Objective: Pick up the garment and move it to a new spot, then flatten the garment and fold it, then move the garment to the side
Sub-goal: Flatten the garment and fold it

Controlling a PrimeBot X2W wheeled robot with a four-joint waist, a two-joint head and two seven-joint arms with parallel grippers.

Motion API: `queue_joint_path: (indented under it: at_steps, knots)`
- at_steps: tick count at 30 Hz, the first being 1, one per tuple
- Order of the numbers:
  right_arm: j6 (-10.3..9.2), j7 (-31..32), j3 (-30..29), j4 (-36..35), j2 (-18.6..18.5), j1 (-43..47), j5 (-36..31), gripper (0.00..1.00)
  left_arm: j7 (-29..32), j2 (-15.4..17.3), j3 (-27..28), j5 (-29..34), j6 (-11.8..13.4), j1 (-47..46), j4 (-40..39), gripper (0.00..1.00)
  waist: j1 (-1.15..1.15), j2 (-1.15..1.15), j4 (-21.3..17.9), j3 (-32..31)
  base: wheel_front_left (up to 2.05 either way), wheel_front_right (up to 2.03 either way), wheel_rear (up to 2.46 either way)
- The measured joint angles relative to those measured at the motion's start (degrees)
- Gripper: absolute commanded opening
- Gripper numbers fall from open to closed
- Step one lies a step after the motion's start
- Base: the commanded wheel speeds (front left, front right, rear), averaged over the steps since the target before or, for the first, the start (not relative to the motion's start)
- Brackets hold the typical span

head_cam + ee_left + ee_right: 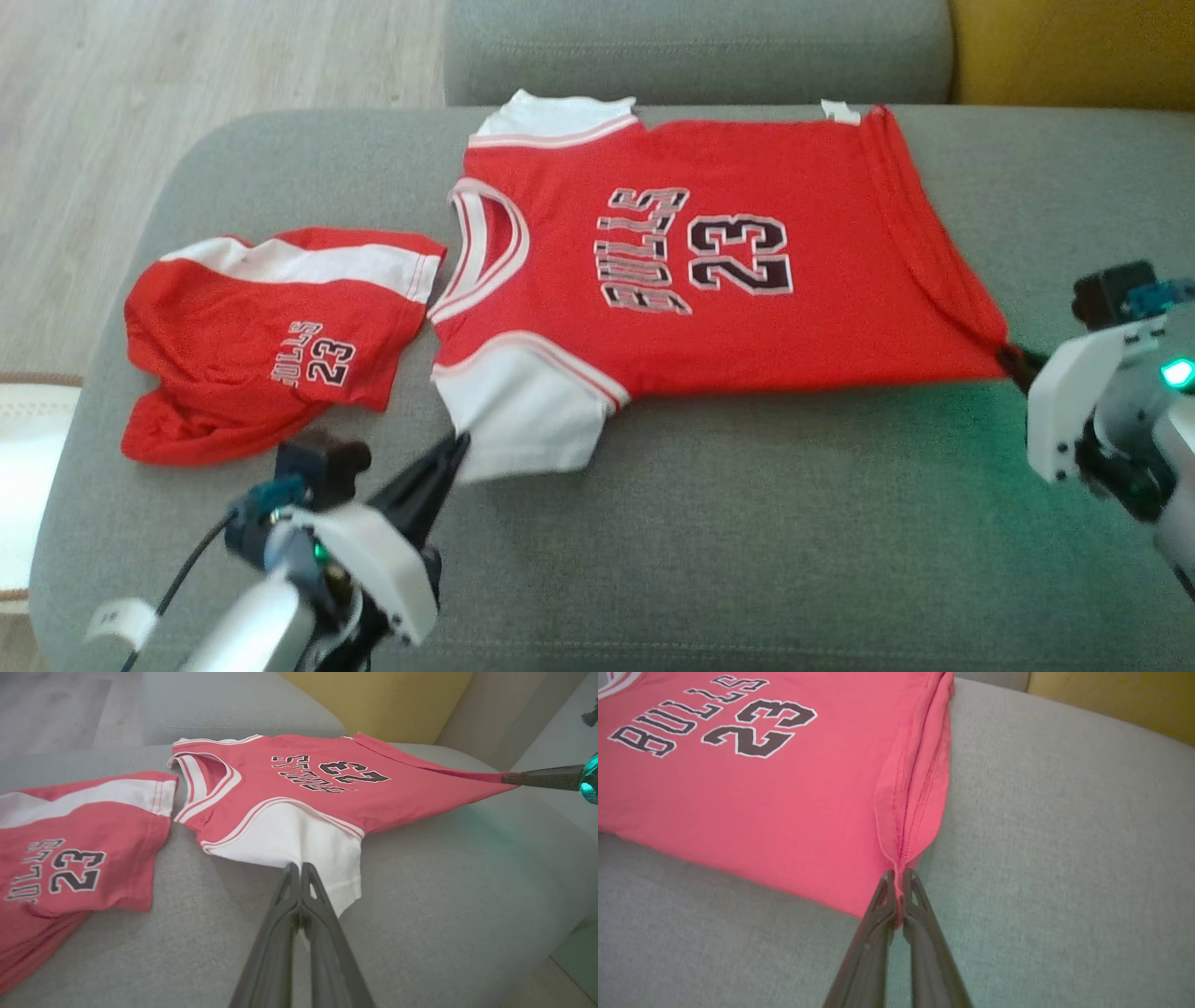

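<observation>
A red jersey (747,308) with white sleeves and "BULLS 23" on it lies spread across the grey sofa cushion (747,541), neck to the left. My left gripper (457,446) is shut on the near white sleeve (299,844), pinched at its edge by my left gripper (300,870). My right gripper (1013,359) is shut on the near hem corner (906,826), held between the tips of my right gripper (899,877). The jersey (299,774) is pulled taut between both grips, its near edge lifted slightly.
Red shorts (271,345) with a white band and "BULLS 23" lie crumpled at the cushion's left. The sofa backrest (691,47) runs behind. A yellow cushion (1074,47) sits at the back right. Wooden floor (140,112) lies beyond the left edge.
</observation>
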Motion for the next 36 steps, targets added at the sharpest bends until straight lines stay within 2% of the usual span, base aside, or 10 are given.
queue_joint_path:
  at_steps: [3, 8, 17, 23, 28, 36]
  knots:
    - [0.00, 3.4, 0.7, -2.4, -1.6, 2.1, 1.5, 0.00, 3.1, 1.7, 0.1, -2.6, 0.1, 3.7, -4.6, 0.00, 0.00, 0.00, -0.3, -1.0, 0.00, 0.00, 0.00]
    - [0.00, 7.4, 0.8, -5.8, -4.3, 6.1, 3.3, 0.00, 7.4, 5.7, 0.9, -4.7, 2.2, 8.7, -12.7, 0.00, 0.00, 0.00, -0.6, -2.4, 0.00, 0.00, 0.00]
    - [0.00, 19.3, -4.1, -10.3, -6.7, 13.4, 6.8, 0.00, 15.6, 11.2, 0.9, -8.2, 4.5, 16.5, -23.8, 0.00, 0.00, 0.00, -0.8, -3.5, 0.00, 0.00, 0.00]
    - [0.00, 21.5, -10.0, -13.2, -6.3, 14.8, 4.5, 0.00, 15.5, 11.6, 1.7, -7.5, 5.6, 15.0, -25.1, 0.00, 0.00, 0.00, -1.0, -2.7, 0.00, 0.00, 0.00]
    - [0.00, 24.1, -14.4, -14.8, -3.9, 14.4, 1.1, 0.00, 15.2, 10.8, 1.6, -6.4, 5.4, 10.2, -24.1, 0.00, 0.00, 0.00, -1.3, -1.4, 0.00, 0.00, 0.00]
    - [0.00, 26.7, -18.4, -14.8, 0.8, 7.9, -6.5, 0.00, 14.7, 8.6, 0.4, -3.4, 3.0, -0.8, -17.2, 0.00, 0.00, 0.00, -1.5, 2.9, 0.00, 0.00, 0.00]
